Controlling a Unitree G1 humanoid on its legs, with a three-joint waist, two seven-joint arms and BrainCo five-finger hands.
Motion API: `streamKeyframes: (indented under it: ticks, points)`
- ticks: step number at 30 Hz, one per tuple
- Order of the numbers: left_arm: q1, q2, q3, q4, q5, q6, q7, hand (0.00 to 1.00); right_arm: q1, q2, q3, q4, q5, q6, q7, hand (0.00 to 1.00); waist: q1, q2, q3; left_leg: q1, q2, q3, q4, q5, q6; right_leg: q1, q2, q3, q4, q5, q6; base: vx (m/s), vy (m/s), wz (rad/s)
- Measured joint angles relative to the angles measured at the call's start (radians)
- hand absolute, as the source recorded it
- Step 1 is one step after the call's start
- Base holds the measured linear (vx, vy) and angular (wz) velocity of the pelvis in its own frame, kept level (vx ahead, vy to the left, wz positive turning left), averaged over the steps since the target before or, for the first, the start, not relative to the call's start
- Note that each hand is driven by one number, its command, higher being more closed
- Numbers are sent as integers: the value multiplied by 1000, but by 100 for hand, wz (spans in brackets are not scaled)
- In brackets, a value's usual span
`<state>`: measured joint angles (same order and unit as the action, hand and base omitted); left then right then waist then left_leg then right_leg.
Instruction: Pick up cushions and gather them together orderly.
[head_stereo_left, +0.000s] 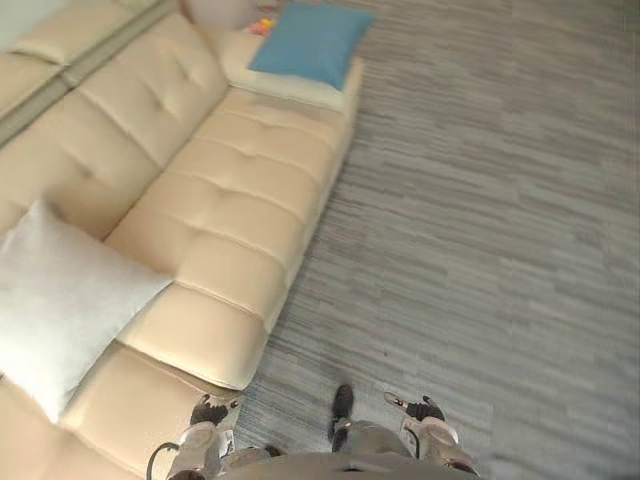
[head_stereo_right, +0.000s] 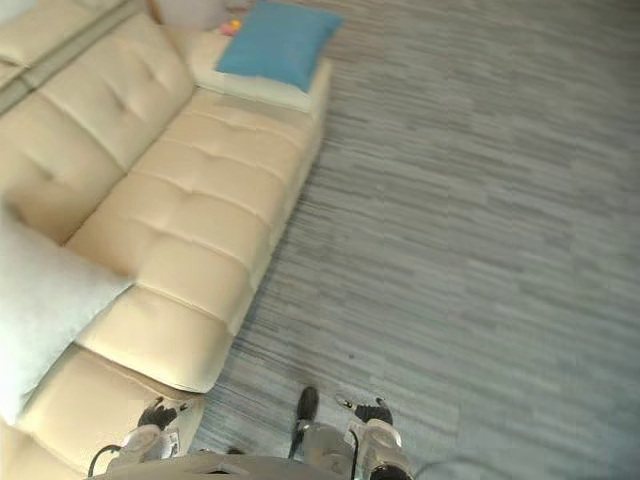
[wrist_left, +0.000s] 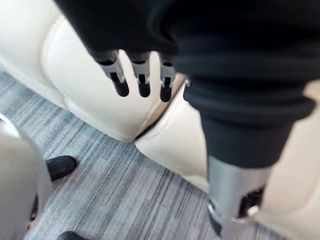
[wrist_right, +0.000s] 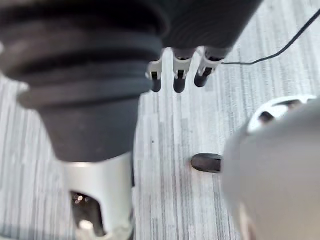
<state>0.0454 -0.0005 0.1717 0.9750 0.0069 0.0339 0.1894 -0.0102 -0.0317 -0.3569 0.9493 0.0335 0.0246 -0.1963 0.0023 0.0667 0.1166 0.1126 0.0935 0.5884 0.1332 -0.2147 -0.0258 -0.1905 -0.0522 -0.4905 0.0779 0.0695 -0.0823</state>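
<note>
Left hand (wrist_left: 142, 80): hangs low by the near front edge of the sofa (head_stereo_left: 235, 200), fingers straight and loose, holding nothing.
Right hand (wrist_right: 179, 75): over the grey floor (head_stereo_left: 490, 200), fingers straight, empty.
White cushion (head_stereo_left: 60, 300): on the sofa's near seat, near the left hand but apart from it.
Blue cushion (head_stereo_left: 312, 42): on the sofa's far end, well apart from both hands.

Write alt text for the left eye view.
A long cream sofa runs along the left, with a white cushion at its near end and a blue cushion at its far end, well apart. Grey carpet lies to the right; the left hand and right hand hang at the bottom.
</note>
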Motion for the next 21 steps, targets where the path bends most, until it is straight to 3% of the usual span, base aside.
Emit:
streamKeyframes:
  ticks: [3,5,7,8,10,12,13,16,17,19,20,21]
  points:
    - [-2,0,-19,1,0,1,-1,0,12,-18,-9,11,0,1,-1,0,-6,21,7,28,6,0,-15,7,-24,-2,41,66,-13,-16,24,10,-103,-67]
    - [-1,4,-18,1,0,2,0,0,21,-14,-10,10,5,1,-1,0,-8,10,16,4,47,-6,104,-10,-49,-7,50,86,21,-52,23,-2,-76,-52]
    - [-1,4,-17,-1,0,3,0,0,26,-6,-8,9,8,0,-1,0,-5,-8,27,-50,109,-20,314,-16,-51,22,62,99,13,-74,27,57,-140,-44]
    - [13,-5,-16,-5,-2,3,0,0,34,7,-1,3,8,1,-3,0,7,-9,33,-124,181,-65,531,10,2,73,87,107,-23,-93,29,95,-152,-51]
    - [22,-5,-10,-39,-3,2,2,0,33,7,0,-11,9,0,-6,0,23,-10,43,-209,185,-171,694,-28,-22,95,113,155,-21,-92,26,118,-93,-70]
    - [28,-15,0,-68,-6,1,9,0,27,4,-2,4,8,2,-9,0,42,-9,48,-264,139,-237,681,-66,-22,119,128,209,-35,-93,26,124,-18,-73]
    - [28,-22,2,-89,-9,-2,24,0,18,4,-1,14,9,3,-10,0,59,-11,48,-318,101,-262,599,-75,-8,133,127,239,-55,-93,26,92,0,-58]
    - [26,-36,15,-111,-24,-5,53,0,13,12,0,0,11,2,-13,0,75,-10,53,-382,75,-278,434,-65,-6,157,127,259,-90,-92,27,136,14,-50]
    - [29,-46,25,-127,-27,-6,70,0,18,15,-1,-4,20,2,-23,0,87,-9,53,-411,48,-325,271,-9,-15,174,126,267,-111,-91,29,141,35,-28]
    - [30,-48,26,-135,-30,-6,78,0,21,18,-2,-5,20,1,-32,0,96,-9,52,-422,33,-360,126,51,-19,191,127,278,-126,-91,30,243,88,-38]
    - [27,-51,26,-137,-41,-6,87,0,25,19,-5,-10,20,1,-33,0,108,-8,49,-438,28,-378,73,97,-5,198,128,299,-126,-102,48,352,138,-41]
    - [27,-52,26,-137,-42,-6,88,0,26,19,-6,-11,20,1,-33,0,109,-8,47,-440,28,-380,70,103,-3,199,127,302,-126,-104,51,258,100,-42]
